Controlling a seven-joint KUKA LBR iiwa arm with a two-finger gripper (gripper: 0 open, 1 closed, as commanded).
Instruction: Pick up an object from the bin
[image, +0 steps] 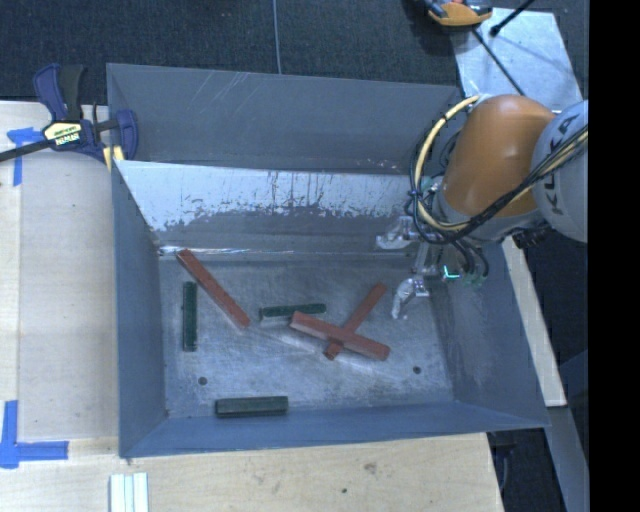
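Note:
My gripper (402, 268) hangs over the right side of the bin, open, with nothing between its fingers. One silvery fingertip (406, 299) is just right of the upper end of a red-brown stick (362, 312). That stick lies slanted and crosses under a second red-brown stick (345, 342). A dark green stick (292, 312) lies just left of the crossed pair. A pale, streak of glare shows on the bin floor by them.
A long red-brown stick (213, 288) lies slanted at the back left, with a dark green stick (188, 316) beside it near the left wall. A dark green block (251, 406) rests against the front wall. The arm's orange cover and cables sit above the right wall.

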